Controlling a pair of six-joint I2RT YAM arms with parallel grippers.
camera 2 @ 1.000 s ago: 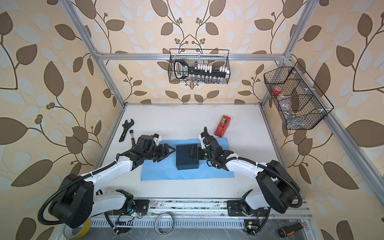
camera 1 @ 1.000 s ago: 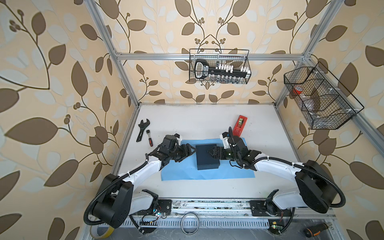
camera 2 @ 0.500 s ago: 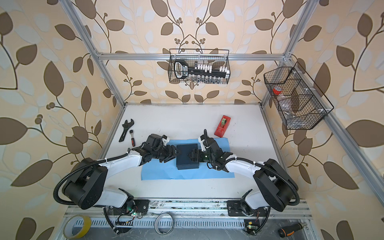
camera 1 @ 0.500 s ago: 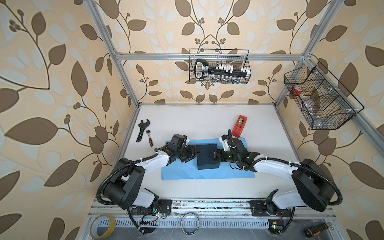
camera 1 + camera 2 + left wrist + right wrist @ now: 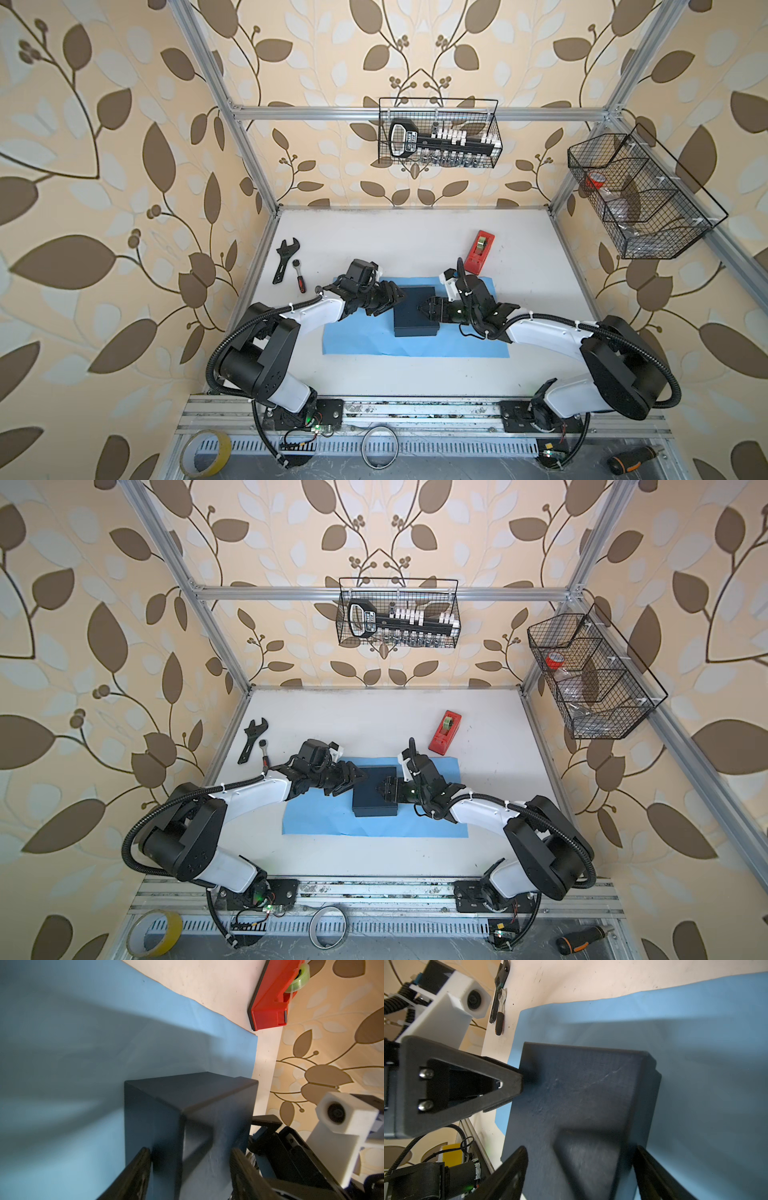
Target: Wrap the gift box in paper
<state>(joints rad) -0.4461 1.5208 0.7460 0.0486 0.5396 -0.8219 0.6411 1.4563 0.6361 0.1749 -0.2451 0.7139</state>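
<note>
The dark navy gift box [image 5: 409, 316] [image 5: 365, 798] lies flat on the middle of the light blue paper [image 5: 361, 340] [image 5: 316, 816], which is spread on the white table. My left gripper [image 5: 397, 301] [image 5: 191, 1152] is at the box's left edge with its jaws apart. One finger is over the top face and the other beside a side face [image 5: 158, 1126]. My right gripper [image 5: 422, 309] [image 5: 579, 1155] hovers open just above the right part of the box top [image 5: 581, 1084]. Neither gripper clamps the box.
A red tape dispenser [image 5: 478, 251] [image 5: 272, 1001] stands behind the paper's right end. A black wrench [image 5: 284, 259] and a small ratchet driver [image 5: 299, 280] lie at the back left. Wire baskets [image 5: 440, 133] hang on the walls.
My left gripper has moved right, from over the paper up to the box's left edge. The right gripper's jaws have narrowed a little. The box has shifted slightly toward the back.
</note>
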